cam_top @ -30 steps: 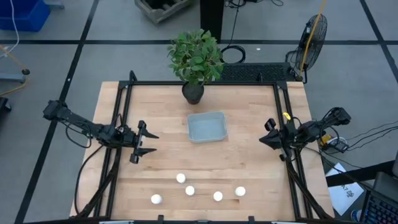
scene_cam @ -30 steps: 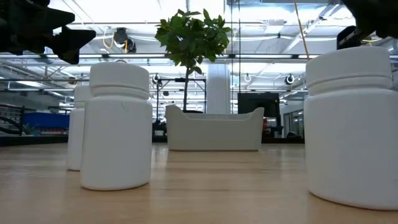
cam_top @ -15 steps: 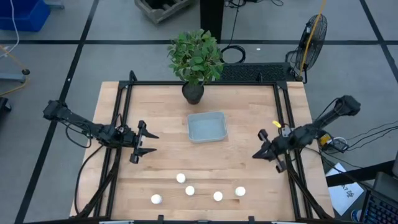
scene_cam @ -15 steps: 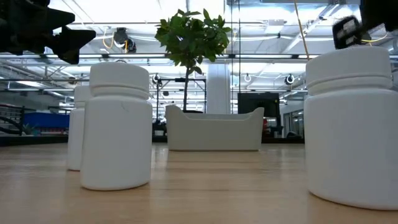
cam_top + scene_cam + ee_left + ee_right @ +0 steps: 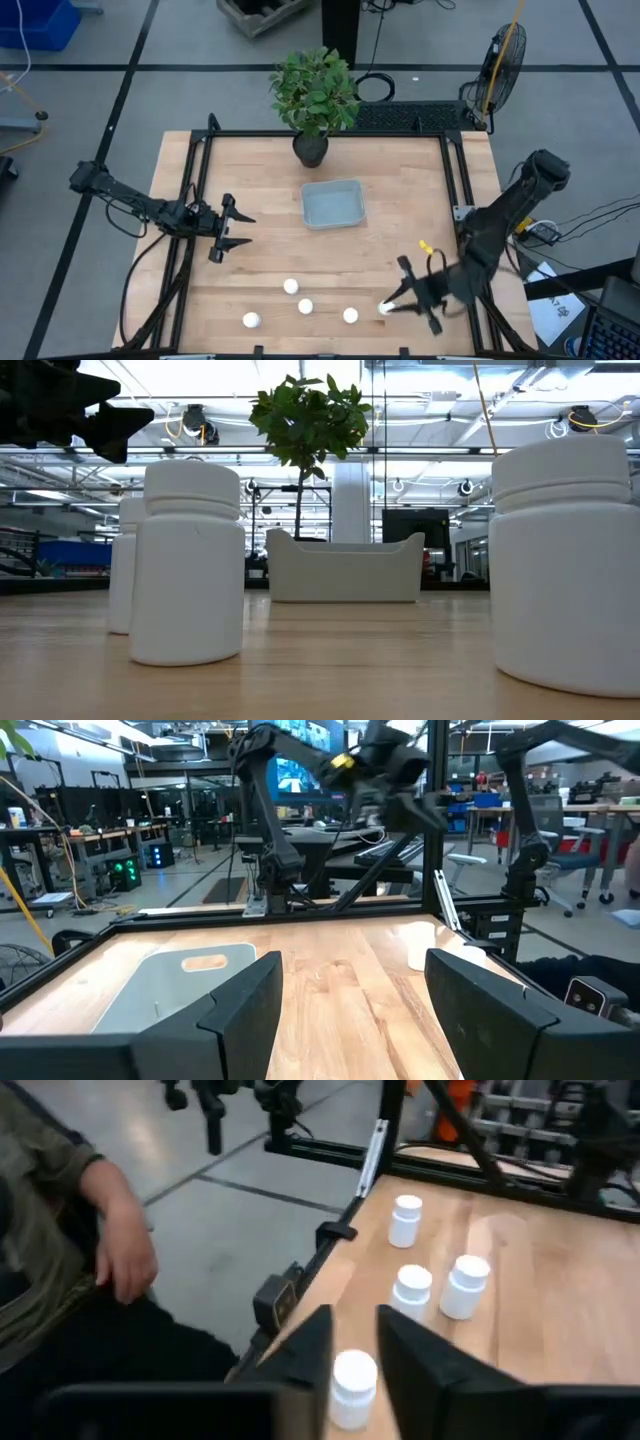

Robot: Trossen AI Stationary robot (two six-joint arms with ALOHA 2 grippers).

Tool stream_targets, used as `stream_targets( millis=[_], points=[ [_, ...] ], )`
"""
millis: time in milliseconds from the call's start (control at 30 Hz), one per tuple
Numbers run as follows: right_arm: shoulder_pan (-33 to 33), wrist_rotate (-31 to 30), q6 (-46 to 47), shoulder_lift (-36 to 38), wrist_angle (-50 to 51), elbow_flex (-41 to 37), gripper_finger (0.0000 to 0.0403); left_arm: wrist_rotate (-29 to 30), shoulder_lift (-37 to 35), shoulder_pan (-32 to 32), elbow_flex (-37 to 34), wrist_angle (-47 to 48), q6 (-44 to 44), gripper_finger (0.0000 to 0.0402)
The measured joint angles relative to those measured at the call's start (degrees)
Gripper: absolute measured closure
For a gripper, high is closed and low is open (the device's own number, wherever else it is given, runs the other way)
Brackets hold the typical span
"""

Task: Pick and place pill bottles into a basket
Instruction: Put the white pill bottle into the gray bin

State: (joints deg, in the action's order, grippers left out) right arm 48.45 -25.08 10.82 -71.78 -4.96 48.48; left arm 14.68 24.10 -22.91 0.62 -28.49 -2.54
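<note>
The surface [image 5: 400, 200] was a pale wooden butcher-block top framed by black rails, standing on a grey tiled floor. Beyond its far edge stood a fan [image 5: 503, 55]; in the low view a bright workshop with ceiling lights lay behind. A potted plant [image 5: 314, 95] stood at the far middle edge, just beyond the basket [image 5: 333, 203], which sat near the centre of the surface, with nothing visible inside it.

The five pill bottles [image 5: 305, 306] stood in a loose cluster along the near edge, all upright and well apart from the basket. The right gripper [image 5: 392, 304] was high over the rightmost bottle [image 5: 385, 307], its fingers [image 5: 310, 1352] a little apart with that bottle's cap well below them, not clamped. The left gripper [image 5: 236, 231] hung over the left side of the surface, its fingers [image 5: 240, 1010] apart and holding nothing.

In the right wrist view a person's hand [image 5: 125, 1260] showed beside the surface, off its near edge.
</note>
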Motion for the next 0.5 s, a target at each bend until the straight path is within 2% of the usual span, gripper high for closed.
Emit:
stream_targets(
  millis=[100, 233, 300, 400, 500],
  points=[
    [1.94, -6.78, 5.35, -4.74, 8.7, 3.32, 0.0232, 0.0, -0.01, 0.0, 0.0, -0.05, -0.01, 0.0151],
    [3.79, -10.65, 10.72, -8.53, 10.46, 4.22, 0.0127, 0.0, -0.01, 0.01, 0.0, -0.01, -0.01, 0.0151],
    [4.41, -11.02, 12.95, -10.12, 11.96, 4.28, 0.0087, 0.0, -0.01, 0.0, 0.0, -0.02, 0.01, 0.0151],
    [4.97, -10.91, 18.42, -11.37, 14.32, 4.19, 0.0055, 0.0, -0.01, 0.01, 0.0, 0.0, 0.01, 0.0151],
    [5.77, -10.97, 21.89, -12.79, 16.68, 4.27, 0.0051, 0.0, -0.01, -0.01, 0.0, -0.03, -0.01, 0.0151]
  ],
)
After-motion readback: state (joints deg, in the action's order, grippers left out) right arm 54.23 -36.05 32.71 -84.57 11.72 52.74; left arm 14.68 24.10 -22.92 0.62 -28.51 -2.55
